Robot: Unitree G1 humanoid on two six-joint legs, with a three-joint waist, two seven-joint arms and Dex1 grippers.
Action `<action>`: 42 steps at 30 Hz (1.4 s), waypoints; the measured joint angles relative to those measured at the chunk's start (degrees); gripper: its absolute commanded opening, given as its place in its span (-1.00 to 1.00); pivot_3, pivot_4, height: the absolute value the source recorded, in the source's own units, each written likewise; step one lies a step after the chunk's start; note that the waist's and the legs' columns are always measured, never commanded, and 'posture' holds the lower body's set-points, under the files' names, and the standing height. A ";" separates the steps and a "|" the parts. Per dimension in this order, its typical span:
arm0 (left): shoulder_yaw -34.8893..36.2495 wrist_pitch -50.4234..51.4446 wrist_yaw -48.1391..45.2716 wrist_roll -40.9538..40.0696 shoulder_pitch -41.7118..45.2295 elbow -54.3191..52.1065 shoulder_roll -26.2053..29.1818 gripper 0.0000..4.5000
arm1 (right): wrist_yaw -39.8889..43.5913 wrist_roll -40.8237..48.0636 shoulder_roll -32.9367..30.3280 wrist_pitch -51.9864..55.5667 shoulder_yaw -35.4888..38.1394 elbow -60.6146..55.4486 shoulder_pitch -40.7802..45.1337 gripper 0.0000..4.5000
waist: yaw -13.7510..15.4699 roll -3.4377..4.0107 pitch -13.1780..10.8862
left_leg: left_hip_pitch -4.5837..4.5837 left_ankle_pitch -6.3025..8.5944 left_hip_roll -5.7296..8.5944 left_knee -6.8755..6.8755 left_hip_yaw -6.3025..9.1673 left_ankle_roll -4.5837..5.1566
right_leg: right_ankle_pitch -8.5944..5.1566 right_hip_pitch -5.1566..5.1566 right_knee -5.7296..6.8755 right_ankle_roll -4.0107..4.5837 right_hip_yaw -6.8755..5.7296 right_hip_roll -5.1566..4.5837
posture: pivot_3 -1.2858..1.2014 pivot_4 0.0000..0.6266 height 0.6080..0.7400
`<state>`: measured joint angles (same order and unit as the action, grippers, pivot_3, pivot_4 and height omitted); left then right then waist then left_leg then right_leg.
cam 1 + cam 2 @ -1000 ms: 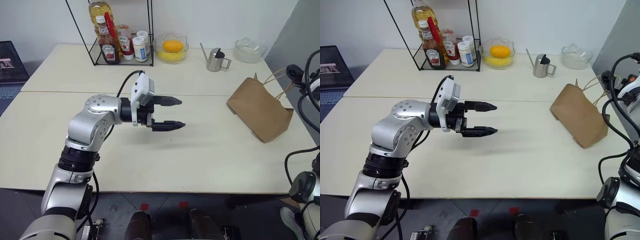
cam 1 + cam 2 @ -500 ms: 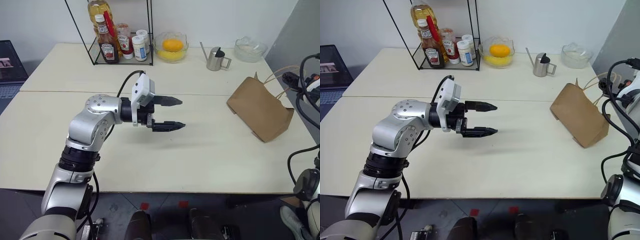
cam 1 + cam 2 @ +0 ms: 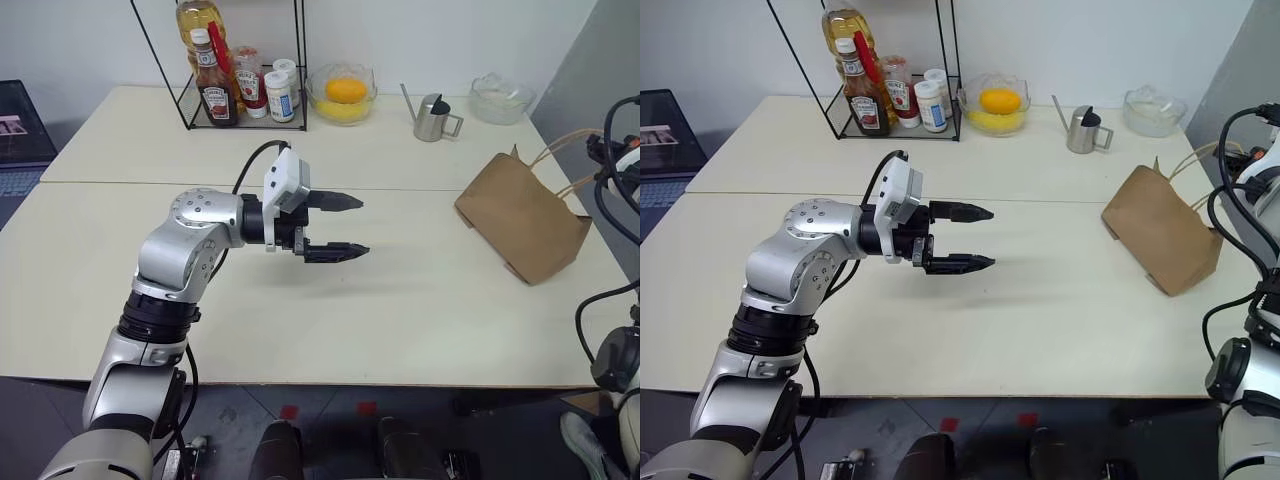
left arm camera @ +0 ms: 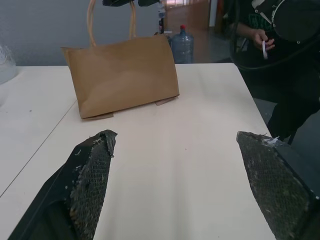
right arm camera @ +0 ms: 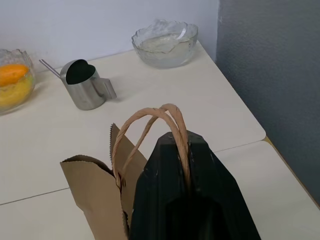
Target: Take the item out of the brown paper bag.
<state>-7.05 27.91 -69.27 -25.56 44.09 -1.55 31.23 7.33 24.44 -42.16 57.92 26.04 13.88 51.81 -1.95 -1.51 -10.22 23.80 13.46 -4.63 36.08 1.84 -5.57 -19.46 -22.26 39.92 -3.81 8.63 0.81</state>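
We take the brown paper bag (image 3: 522, 217) as our landmark: it lies tilted on the bench (image 3: 420, 300) at our right edge, its mouth and two cord handles (image 5: 150, 131) turned toward our right arm. Our right claw (image 5: 186, 150) sits right at those handles, its black fingers pressed together with the tan loops running along and between them, so we judge it is pinching the handles. In the left wrist view the same dark fingers (image 4: 125, 2) show at the top of the loops, above the bag.

Our left claw (image 3: 345, 226) hangs over the bench well apart from the bag, on the side away from its mouth, pointing toward it with its two fingers spread wide and nothing between them.

The item cannot be seen; we judge it is inside the bag, since nothing small with a blue end lies on the bench around it.

The step in hand looks like securing the bag by its handles, the opening stage of the task, with the removal itself not yet begun. Next, we reckon the right claw must lift or steady the handles so the mouth gapes, and the left claw must travel across to the bag and reach in. The paper is light and may slide or collapse, so a firm hold on the loops matters.
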 measured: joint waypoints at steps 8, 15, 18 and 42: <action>0.61 0.46 0.78 0.19 -0.86 0.00 1.45 0.83 | 4.93 -2.20 -1.55 -2.36 -6.43 -1.96 0.25 -0.97 | -0.05 0.06 -0.04 | 0.00 0.00 0.00 0.00 0.00 0.00 | 0.00 -0.02 0.01 0.00 0.00 0.00 | 0.03 -0.52 1.00; 3.20 4.37 0.62 -1.97 -3.99 -0.18 6.68 0.83 | 16.91 -8.20 -6.29 -13.24 -19.06 -2.79 0.34 -0.97 | -0.42 0.22 -0.14 | 0.01 0.00 -0.01 0.00 0.00 0.00 | 0.00 -0.05 0.01 0.00 -0.01 0.00 | 0.03 -0.52 1.00; 4.37 5.99 -0.87 -3.33 -6.87 -0.48 10.06 0.83 | 22.32 -11.30 -7.00 -19.60 -23.66 -0.59 2.11 -0.97 | -0.82 0.31 -0.20 | 0.01 0.00 -0.01 0.00 0.00 0.00 | 0.00 -0.06 0.01 0.00 -0.03 -0.01 | 0.03 -0.52 1.00; 10.38 11.07 0.83 -7.74 -19.47 -6.41 16.02 0.83 | 37.47 -23.21 9.94 -47.18 -35.60 14.52 18.36 -0.97 | -1.78 0.62 -0.46 | 0.07 -0.13 -0.04 0.02 0.07 -0.24 | 0.01 -0.08 0.09 0.02 -0.26 -0.10 | 0.03 -0.52 1.00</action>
<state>3.34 38.99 -68.44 -33.30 24.61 -7.96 47.26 44.80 1.22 -32.22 10.74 -9.57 28.40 70.17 -3.73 -0.89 -10.68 23.87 13.33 -4.67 36.10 1.91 -5.80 -19.45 -22.33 40.01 -3.79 8.37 0.71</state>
